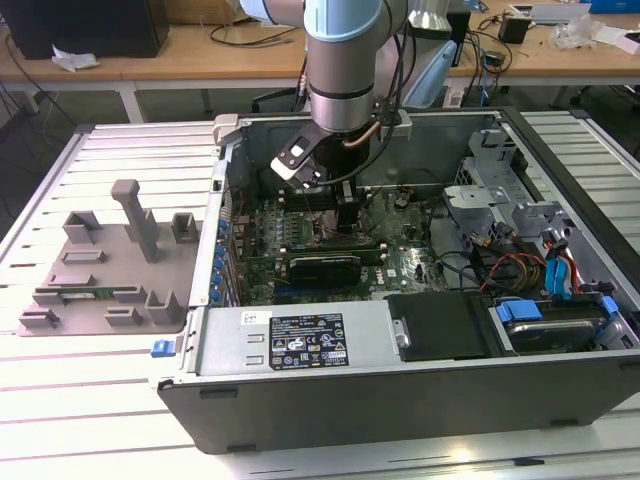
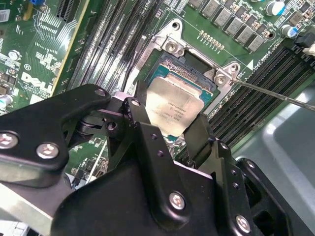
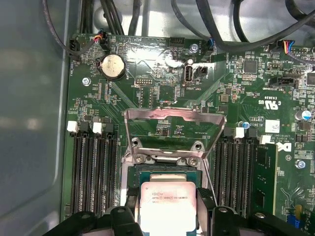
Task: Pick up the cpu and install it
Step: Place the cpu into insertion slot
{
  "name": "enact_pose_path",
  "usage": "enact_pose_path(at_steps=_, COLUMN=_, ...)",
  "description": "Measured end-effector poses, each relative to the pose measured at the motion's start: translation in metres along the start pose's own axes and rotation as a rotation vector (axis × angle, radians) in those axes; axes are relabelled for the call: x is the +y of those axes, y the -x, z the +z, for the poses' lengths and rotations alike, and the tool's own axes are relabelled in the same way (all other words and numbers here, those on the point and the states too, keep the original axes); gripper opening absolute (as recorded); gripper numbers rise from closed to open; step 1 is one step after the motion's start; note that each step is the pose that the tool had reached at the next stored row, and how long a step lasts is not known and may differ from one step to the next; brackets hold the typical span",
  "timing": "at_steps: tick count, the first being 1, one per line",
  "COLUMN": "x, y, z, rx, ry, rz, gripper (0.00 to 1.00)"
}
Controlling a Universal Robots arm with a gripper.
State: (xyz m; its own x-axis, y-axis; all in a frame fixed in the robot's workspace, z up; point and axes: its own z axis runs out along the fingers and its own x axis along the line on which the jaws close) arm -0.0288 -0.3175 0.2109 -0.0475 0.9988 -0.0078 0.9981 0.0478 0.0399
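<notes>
The gripper (image 2: 170,112) is clenched on the cpu (image 2: 173,104), a small silver square held just over the open socket (image 2: 193,63) on the green motherboard (image 2: 34,59). If the chip meets the socket tilted or off-centre, the socket's contacts could bend.

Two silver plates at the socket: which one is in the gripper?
The cpu, the solid printed square held in the gripper; the load plate is a hollow frame standing open, untouched.
</notes>
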Motion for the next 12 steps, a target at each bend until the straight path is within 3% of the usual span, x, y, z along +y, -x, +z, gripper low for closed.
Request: enact_pose_path(at_steps=12, x=-0.003, y=-0.0006, z=0.0065, rx=-0.0004, ry=0.0001, rz=0.012, gripper=0.55)
